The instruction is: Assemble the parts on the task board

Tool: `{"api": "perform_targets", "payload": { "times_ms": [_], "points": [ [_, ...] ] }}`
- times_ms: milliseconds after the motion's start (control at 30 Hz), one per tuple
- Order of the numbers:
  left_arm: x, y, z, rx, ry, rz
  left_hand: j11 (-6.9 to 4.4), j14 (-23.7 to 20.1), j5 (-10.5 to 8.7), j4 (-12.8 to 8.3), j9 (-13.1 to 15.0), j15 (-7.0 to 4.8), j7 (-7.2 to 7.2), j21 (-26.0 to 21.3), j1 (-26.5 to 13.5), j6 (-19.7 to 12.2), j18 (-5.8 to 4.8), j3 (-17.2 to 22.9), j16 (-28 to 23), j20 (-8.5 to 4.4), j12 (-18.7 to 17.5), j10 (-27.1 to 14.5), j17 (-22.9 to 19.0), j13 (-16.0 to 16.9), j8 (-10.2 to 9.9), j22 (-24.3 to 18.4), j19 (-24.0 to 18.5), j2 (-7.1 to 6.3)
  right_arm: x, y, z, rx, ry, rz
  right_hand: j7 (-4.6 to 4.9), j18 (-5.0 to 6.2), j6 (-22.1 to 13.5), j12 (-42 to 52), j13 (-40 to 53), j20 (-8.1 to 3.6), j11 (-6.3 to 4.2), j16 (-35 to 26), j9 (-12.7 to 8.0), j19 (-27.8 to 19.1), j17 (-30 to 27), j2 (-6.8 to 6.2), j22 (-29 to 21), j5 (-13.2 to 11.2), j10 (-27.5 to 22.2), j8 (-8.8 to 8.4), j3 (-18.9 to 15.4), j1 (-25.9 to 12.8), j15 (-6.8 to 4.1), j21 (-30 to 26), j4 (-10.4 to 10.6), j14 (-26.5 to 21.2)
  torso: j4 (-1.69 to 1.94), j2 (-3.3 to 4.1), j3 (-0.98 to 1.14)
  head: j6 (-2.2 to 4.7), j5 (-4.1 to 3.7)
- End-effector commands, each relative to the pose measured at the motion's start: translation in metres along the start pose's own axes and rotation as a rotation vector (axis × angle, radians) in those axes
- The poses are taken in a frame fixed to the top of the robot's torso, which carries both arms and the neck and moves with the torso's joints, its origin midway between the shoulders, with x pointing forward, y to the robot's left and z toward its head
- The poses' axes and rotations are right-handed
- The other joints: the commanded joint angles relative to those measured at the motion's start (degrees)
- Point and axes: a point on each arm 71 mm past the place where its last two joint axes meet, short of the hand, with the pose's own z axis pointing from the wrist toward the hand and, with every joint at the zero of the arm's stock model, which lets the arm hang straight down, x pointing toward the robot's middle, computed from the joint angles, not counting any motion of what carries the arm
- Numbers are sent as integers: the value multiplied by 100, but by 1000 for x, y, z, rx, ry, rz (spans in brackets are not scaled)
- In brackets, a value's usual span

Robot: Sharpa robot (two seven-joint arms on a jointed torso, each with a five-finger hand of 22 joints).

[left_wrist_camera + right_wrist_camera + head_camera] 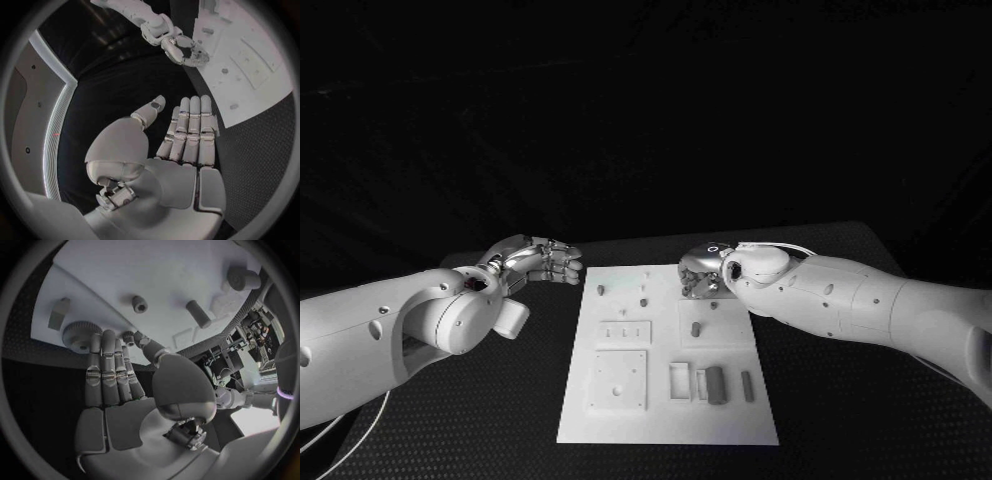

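**Two robot hands at the far end of the task board**

The task board [668,355] is a white plate lying at the middle of the black worktop [473,420], its long side running from near to far. Grey parts [715,383] stand and lie on it: short pegs along the far edge, a gear-like toothed wheel [80,335] near the far right corner, and upright bars beside a framed slot at the near right. A square recessed plate [619,379] sits at the near left of the board.

The left robot hand [538,260] hangs over the worktop just beyond the board's far left corner, apart from the board. Its wrist view shows the fingers [189,131] straight and side by side, the thumb set off to one side, nothing held: released.

The right robot hand [705,272] is over the far right part of the board. In its wrist view the fingers [107,370] are extended together, their tips reaching the toothed wheel; whether they touch it cannot be told. Nothing is grasped.
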Motion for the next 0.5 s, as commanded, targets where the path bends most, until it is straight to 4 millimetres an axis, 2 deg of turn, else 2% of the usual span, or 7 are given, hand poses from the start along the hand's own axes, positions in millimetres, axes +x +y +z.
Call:
{"api": "perform_targets", "payload": {
  "times_ms": [33, 233, 500],
  "points": [
    [3, -2, 0, 16, 20, 1, 14, 28, 19, 0, -8, 12, 4, -23, -56, 41, 17, -25, -34, 3, -28, 24, 11, 5, 0, 9, 21, -25, 2, 0, 1, -1, 12, -21, -2, 67, 54, -19, -6, -11, 2, 42, -6, 27, 16, 50, 133, 20, 61, -34, 19, 13, -7, 45, 1, 42, 84, 27, 13, -6, 0],
    [3, -2, 0, 15, 20, 1, 14, 29, 19, 2, -12, 12, 4, -24, -62, 42, 16, -26, -39, 4, -31, 25, 15, 6, -2, 11, 21, -22, 2, 1, 1, -1, 13, -24, -11, 67, 86, -16, -3, -16, -9, 59, -7, 34, 42, 97, 133, 18, 101, -37, 31, 20, -18, 72, 2, 56, 81, 42, 20, -33, 1],
    [3, -2, 0, 14, 21, 1, 14, 30, 19, 3, -17, 12, 5, -26, -69, 42, 17, -27, -46, 3, -35, 25, 20, 7, -7, 12, 21, -22, 3, 5, 2, -11, 24, -23, -17, 67, 108, -24, -4, -15, -13, 67, -12, 35, 63, 68, 133, 15, 121, -44, 10, -23, -22, 96, 6, 59, 89, 60, 20, -60, 3]
  ]
}}
